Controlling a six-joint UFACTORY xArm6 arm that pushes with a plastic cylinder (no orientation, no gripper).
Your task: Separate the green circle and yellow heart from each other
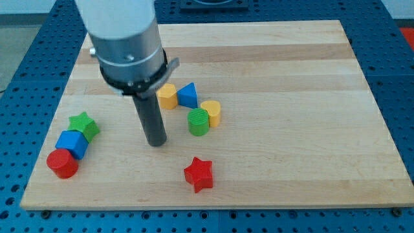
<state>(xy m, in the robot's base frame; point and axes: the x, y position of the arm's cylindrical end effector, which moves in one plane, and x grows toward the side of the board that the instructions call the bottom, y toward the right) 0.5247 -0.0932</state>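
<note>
The green circle sits near the middle of the wooden board. The yellow heart touches it on its upper right side. My tip rests on the board to the left of the green circle, about a block's width away and slightly lower in the view. The rod rises from there to the grey arm body at the view's top left.
A yellow block and a blue triangle sit side by side just above the pair. A red star lies below. At the view's left, a green star, blue cube and red cylinder cluster.
</note>
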